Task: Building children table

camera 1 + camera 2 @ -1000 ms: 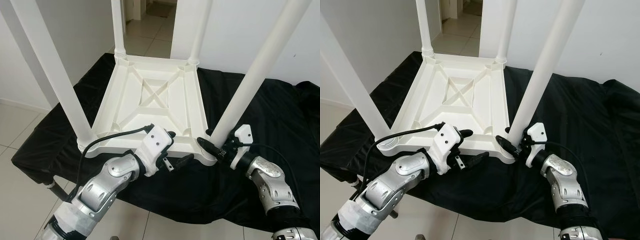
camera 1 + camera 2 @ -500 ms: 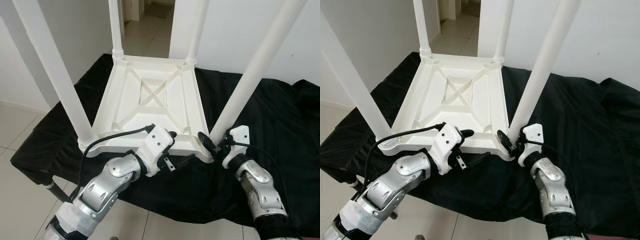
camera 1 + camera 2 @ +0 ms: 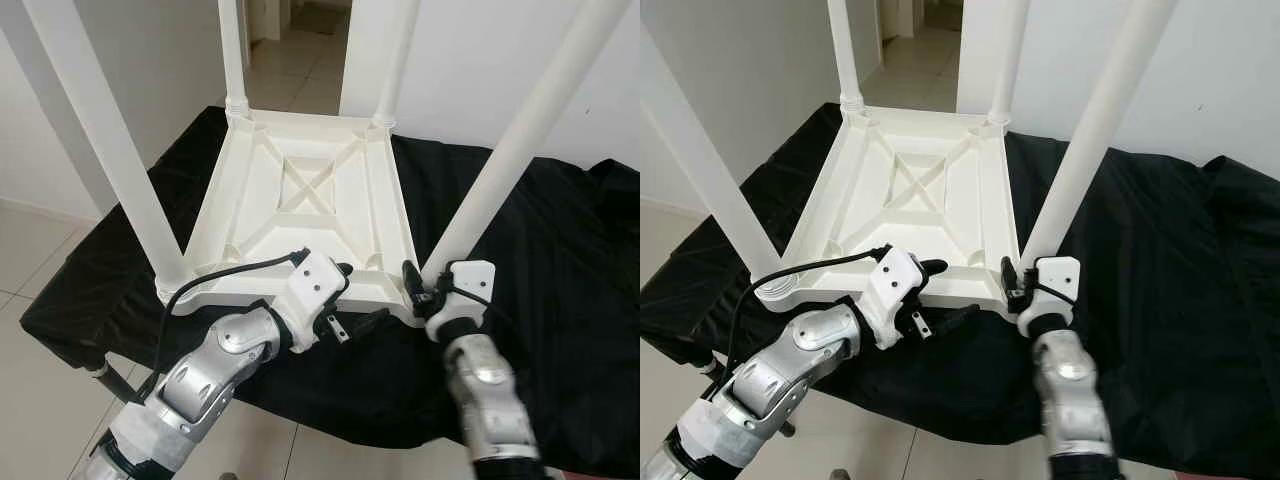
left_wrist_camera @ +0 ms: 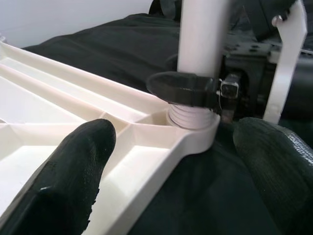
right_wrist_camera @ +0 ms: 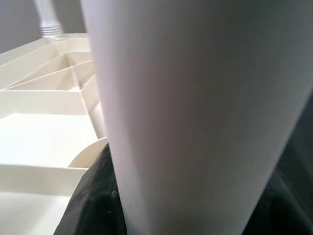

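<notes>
Now, head views: upturned white table (image 3: pixel 300 200) centre frame on black cloth (image 3: pixel 560 260); right gripper (image 3: pixel 418 290) has rotated, clasping near-right leg (image 3: pixel 490 190) base, likely tightening | left wrist: left gripper (image 4: pixel 171 166) spread astride table edge | right wrist: leg (image 5: pixel 195 112) looms centre.

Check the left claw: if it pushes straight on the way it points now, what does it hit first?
Probably the near right table leg at its socket, with the right claw clamped round it. The left claw is open, straddling the tabletop's rim; depth is unclear.
</notes>
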Robot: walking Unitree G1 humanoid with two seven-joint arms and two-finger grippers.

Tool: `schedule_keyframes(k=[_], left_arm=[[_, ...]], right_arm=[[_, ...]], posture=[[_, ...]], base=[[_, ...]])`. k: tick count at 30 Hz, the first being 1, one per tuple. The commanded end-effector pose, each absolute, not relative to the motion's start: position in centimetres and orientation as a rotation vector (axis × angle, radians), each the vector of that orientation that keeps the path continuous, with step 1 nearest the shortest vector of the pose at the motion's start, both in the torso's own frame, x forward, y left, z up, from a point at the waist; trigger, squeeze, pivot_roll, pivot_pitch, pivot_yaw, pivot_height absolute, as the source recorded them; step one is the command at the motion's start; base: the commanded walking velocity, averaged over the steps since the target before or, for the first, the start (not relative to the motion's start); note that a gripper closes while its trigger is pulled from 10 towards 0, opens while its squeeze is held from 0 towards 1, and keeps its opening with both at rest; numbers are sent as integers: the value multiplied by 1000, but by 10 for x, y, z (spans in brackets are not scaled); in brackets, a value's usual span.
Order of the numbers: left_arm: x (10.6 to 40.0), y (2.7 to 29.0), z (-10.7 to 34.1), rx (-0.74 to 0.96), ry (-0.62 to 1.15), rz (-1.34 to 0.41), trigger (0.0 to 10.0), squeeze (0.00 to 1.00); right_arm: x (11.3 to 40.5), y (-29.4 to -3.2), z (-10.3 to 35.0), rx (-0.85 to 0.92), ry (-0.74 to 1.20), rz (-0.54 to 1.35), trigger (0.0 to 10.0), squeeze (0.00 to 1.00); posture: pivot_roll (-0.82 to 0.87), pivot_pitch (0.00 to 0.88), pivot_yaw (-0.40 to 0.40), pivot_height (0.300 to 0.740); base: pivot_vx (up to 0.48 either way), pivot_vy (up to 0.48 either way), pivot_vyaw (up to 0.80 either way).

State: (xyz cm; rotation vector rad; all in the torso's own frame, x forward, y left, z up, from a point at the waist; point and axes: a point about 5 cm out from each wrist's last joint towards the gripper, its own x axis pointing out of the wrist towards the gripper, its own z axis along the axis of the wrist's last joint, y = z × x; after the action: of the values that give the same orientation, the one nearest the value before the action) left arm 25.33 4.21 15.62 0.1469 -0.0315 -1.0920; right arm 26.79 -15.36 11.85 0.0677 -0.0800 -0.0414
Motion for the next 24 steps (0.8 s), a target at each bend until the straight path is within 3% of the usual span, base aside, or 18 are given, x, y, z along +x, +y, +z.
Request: schedule_keyframes(k=[1, 13, 14, 15, 16, 24], left_arm=[[251, 41, 154, 166, -23, -1193, 10000, 0], [250, 40, 154, 166, -25, -1197, 10000, 0], [250, 40, 154, 166, -25, -1196, 10000, 0], [250, 40, 154, 166, -25, -1196, 10000, 0], [251, 40, 154, 169, -26, -1192, 10000, 0], [254, 39, 155, 186, -60, -1162, 10000, 0]], right_arm=[[263, -154, 110, 98, -43, -127, 10000, 0], [257, -146, 114, 98, -67, -132, 10000, 0], [256, -146, 113, 59, -67, -128, 10000, 722], [256, -146, 113, 59, -67, -128, 10000, 722], [256, -148, 111, 42, -68, -133, 10000, 1000], [257, -161, 112, 92, -134, -76, 10000, 1000]], posture=[[-66, 0, -37, 740], [-70, 0, -37, 740], [-70, 0, -42, 740], [-70, 0, -42, 740], [-71, 0, -43, 740], [-67, 0, -59, 740]], base=[[0, 0, 0], [0, 0, 0], [0, 0, 0], [0, 0, 0], [0, 0, 0], [0, 0, 0]])
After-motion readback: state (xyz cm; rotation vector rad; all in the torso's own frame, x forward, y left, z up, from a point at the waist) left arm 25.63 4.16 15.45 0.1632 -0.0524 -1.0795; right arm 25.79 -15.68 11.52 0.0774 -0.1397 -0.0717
